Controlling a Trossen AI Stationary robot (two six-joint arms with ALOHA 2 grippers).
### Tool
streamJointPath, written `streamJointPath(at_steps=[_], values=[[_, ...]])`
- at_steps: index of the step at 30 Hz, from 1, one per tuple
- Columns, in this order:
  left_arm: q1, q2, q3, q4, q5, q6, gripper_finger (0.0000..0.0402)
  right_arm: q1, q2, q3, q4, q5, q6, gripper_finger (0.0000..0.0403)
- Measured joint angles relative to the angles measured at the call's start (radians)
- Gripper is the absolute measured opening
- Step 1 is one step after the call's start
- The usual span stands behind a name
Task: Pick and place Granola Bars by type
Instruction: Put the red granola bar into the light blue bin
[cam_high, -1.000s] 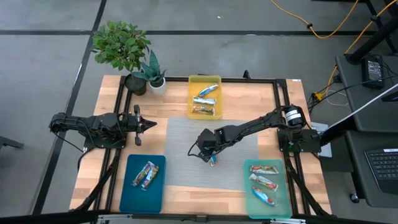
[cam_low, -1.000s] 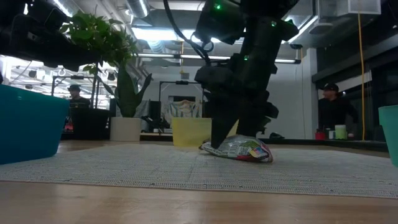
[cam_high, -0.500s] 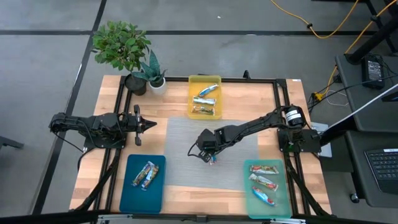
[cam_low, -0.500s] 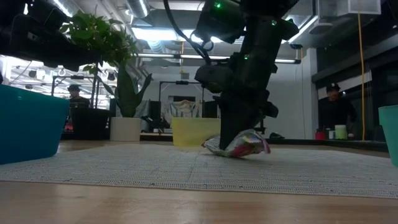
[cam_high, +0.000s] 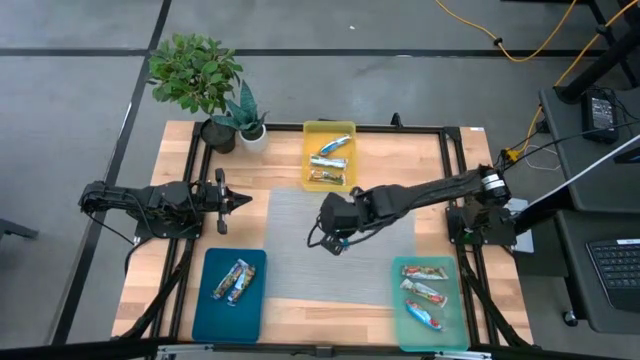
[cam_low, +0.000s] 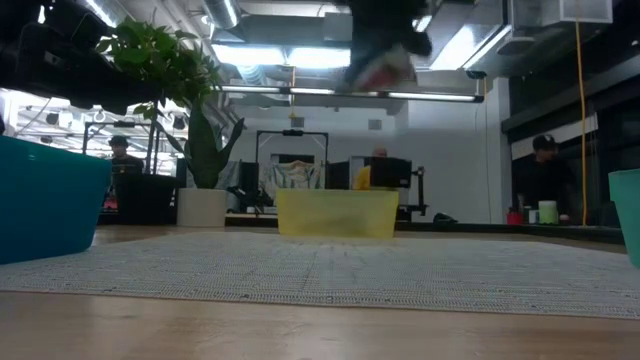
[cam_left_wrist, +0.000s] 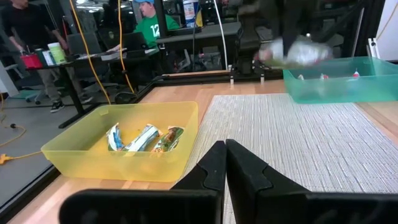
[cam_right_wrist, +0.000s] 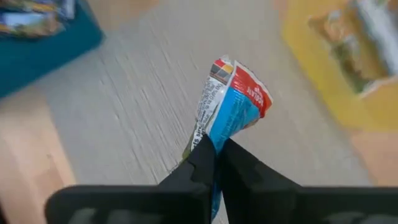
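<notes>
1. Presently the right gripper (cam_high: 334, 238) is hanging above the grey mat (cam_high: 290, 260), its fingers (cam_right_wrist: 205, 163) pinched tight on one end of a granola bar (cam_right_wrist: 229, 106), so the wrapper is dangling clear of the surface for carrying.
2. That bar is showing red, blue and white, which probably matches the bars in the pale teal tray (cam_high: 457, 318), the likely destination.
3. Two other trays are holding other types: a yellow tray (cam_high: 306, 150) with its bars, and a dark teal tray (cam_high: 251, 312) with two.
4. Meanwhile the left gripper (cam_high: 228, 201) is waiting over the table's left side, fingers (cam_left_wrist: 211, 167) pressed together and holding nothing.
</notes>
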Motion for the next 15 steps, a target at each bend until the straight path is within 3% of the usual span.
streamJointPath(at_steps=[9, 15], values=[[0.000, 0.000, 0.000, 0.000, 0.000, 0.000, 0.0004, 0.031, -0.001, 0.213, -0.131, 0.022, -0.023, 0.0006], [0.000, 0.000, 0.000, 0.000, 0.000, 0.000, 0.0005, 0.098, -0.001, 0.308, -0.339, 0.053, 0.034, 0.0016]])
